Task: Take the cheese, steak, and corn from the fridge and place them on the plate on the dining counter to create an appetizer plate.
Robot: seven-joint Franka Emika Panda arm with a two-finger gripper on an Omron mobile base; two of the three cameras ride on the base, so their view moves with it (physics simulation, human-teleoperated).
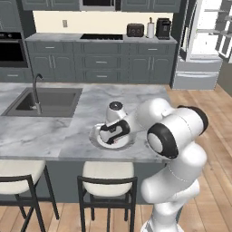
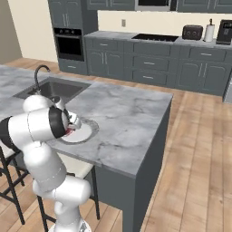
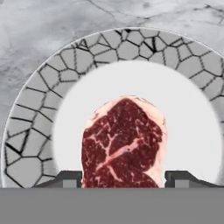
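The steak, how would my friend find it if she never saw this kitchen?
Look for the long marble counter with the sink. Near its front edge, by the stools, sits a round plate with a cracked-stone grey rim. The steak lies on its white middle: dark red, marbled with pale fat, between the gripper fingertips.

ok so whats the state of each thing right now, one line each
steak: over the plate's white centre, between the finger tips; touching or gripped, cannot tell
gripper: over the plate, tips either side of the steak, right up against it in the hand view
plate: flat on the dining counter
dining counter: marble top, holds the plate
fridge: doors open, white shelves showing
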